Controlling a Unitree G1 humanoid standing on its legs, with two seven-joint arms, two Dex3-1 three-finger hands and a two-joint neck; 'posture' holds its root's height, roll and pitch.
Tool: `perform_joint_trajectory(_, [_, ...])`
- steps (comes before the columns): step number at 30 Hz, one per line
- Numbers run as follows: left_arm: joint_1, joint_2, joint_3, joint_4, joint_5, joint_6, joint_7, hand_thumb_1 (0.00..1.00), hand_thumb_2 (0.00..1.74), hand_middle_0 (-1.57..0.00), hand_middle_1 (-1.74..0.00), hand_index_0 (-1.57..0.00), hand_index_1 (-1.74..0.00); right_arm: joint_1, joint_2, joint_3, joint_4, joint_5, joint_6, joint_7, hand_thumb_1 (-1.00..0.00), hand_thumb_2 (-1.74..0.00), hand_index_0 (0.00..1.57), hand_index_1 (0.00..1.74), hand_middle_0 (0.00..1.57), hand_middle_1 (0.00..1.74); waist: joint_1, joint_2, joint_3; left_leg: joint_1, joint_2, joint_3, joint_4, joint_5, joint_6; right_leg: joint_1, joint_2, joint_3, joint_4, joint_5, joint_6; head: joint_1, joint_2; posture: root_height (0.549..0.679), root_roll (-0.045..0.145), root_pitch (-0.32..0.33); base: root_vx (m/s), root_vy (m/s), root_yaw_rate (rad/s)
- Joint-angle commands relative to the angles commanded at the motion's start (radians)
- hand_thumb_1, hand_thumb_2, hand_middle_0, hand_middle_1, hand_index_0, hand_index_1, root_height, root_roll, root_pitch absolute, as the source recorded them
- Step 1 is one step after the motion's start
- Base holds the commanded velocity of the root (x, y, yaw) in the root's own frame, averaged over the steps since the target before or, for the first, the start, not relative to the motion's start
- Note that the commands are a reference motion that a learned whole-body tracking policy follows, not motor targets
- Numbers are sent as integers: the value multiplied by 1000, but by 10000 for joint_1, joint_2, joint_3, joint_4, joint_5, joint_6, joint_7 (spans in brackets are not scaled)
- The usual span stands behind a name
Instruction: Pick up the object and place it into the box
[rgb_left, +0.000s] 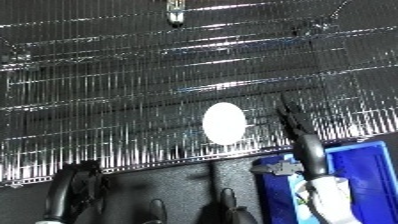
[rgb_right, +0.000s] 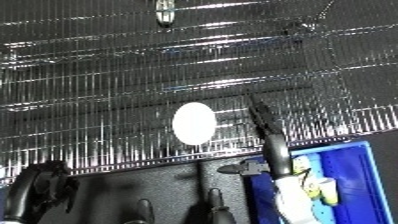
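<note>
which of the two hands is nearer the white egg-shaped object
The right hand: its straight fingers reach up just beside the white object, while the left hand sits low at the view's lower left.

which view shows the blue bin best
The right eye view: more of the blue bin shows, including its far wall and the inside beyond the right hand. The left eye view also shows a wide part of it at the lower right.

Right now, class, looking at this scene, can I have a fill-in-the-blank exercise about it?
1. The white oval object lies on a metal wire ____.
2. The plastic bin at lower right is coloured ____.
3. The right hand holds its black fingers ____, beside the object.
4. The left hand holds ____.

Missing words: rack; blue; straight; nothing
</note>
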Motion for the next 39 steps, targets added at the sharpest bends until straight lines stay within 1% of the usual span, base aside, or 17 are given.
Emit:
perform_joint_trajectory(5, [-180,-18,-79,11,-12,49,98,1000,1740,-1570,-1740,-1570,-1740,-452,-21,136,245,96,-33,129,0,0,0,0,0,0,55,59,0,-254,-9,30,203,-107,6,-291,-63,17,170,-13,-3,193,73,630,44,10,-17,27,48])
perform_joint_trajectory(9, [-344,-17,-147,58,-40,128,173,1000,1740,-1570,-1740,-1570,-1740,-878,29,253,453,201,-13,216,0,0,0,0,0,0,119,101,0,-389,-41,36,303,-181,11,-442,-97,12,251,-22,-7,385,28,629,44,18,-6,24,64])
perform_joint_trajectory(15, [-504,-58,-235,125,-61,130,285,1000,1740,-1570,-1740,-1570,-1740,-1458,157,448,733,335,89,273,0,0,0,0,0,0,218,184,0,-456,-121,31,291,-232,42,-611,-154,-2,339,-38,-25,548,114,627,45,27,0,34,78])
perform_joint_trajectory(23, [-680,-63,-355,135,-169,231,377,1000,1740,-1570,-1740,-1570,-1740,-1976,367,706,1155,487,276,312,0,0,0,0,0,0,315,272,0,-524,-200,23,319,-289,83,-771,-223,-37,450,-53,-54,884,-53,626,48,33,-5,26,59])
perform_joint_trajectory(30, [-723,-134,-521,133,-224,200,429,1000,1740,-1570,-1740,-1570,-1740,-2210,498,977,1589,538,383,463,-350,-609,549,609,549,609,366,334,0,-500,-259,27,209,-280,108,-807,-264,-46,413,-45,-81,1059,-52,626,51,37,-16,28,39])
perform_joint_trajectory(36, [-774,-95,-615,173,-324,153,448,1000,1740,-1570,-1740,-1570,-1740,-2312,467,1040,1925,632,259,376,-650,-1131,1020,1131,1020,1131,369,356,0,-410,-297,32,24,-218,123,-751,-264,-58,277,11,-65,1132,63,628,51,39,-21,11,18])
perform_joint_trajectory(39, [-817,-58,-655,170,-379,143,489,1000,1740,-1570,-1740,-1570,-1740,-2345,428,1045,1993,666,198,249,-650,-1131,1020,1131,1020,1131,362,358,0,-357,-296,35,-100,-163,128,-725,-247,-60,191,53,-54,1122,133,629,50,41,-29,-3,-2])
